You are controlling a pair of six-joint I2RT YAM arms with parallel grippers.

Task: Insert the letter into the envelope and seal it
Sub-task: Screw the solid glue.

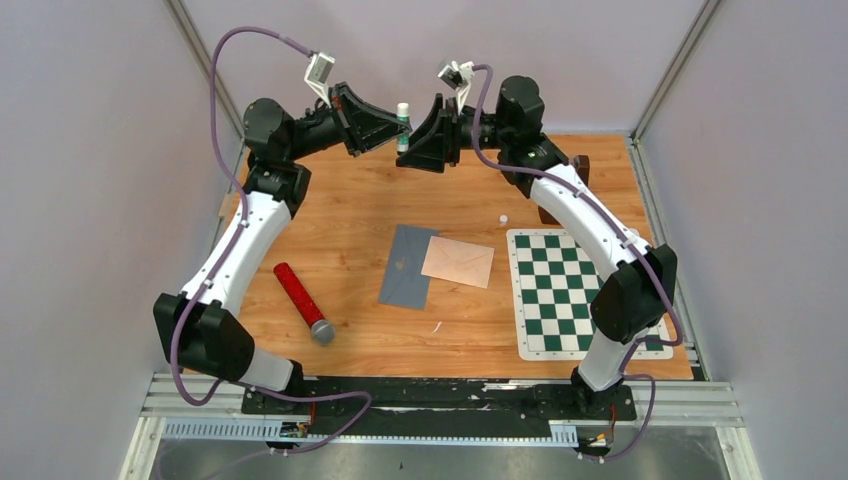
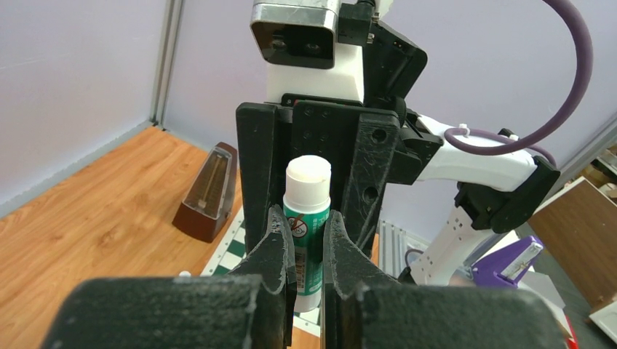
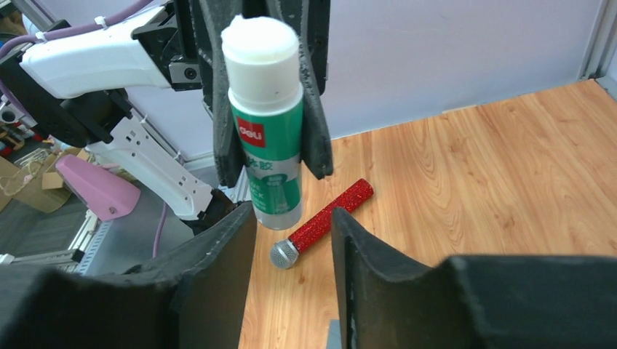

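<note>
Wooden table below, both arms raised over its far side
Left gripper clamps the glue stick; right gripper faces it, jaws apart. Tan envelope overlaps a grey sheet mid-table. Best hold the stick steady so the right closes squarely

A green-and-white chessboard mat lies flat on the wooden table, reaching almost to the table's near edge. Well to the mat's left lies a microphone with a red glitter handle, set slantwise, its grey mesh head toward the near edge. Just beyond the mat's far edge lies a brown wooden metronome, on its back.
</note>
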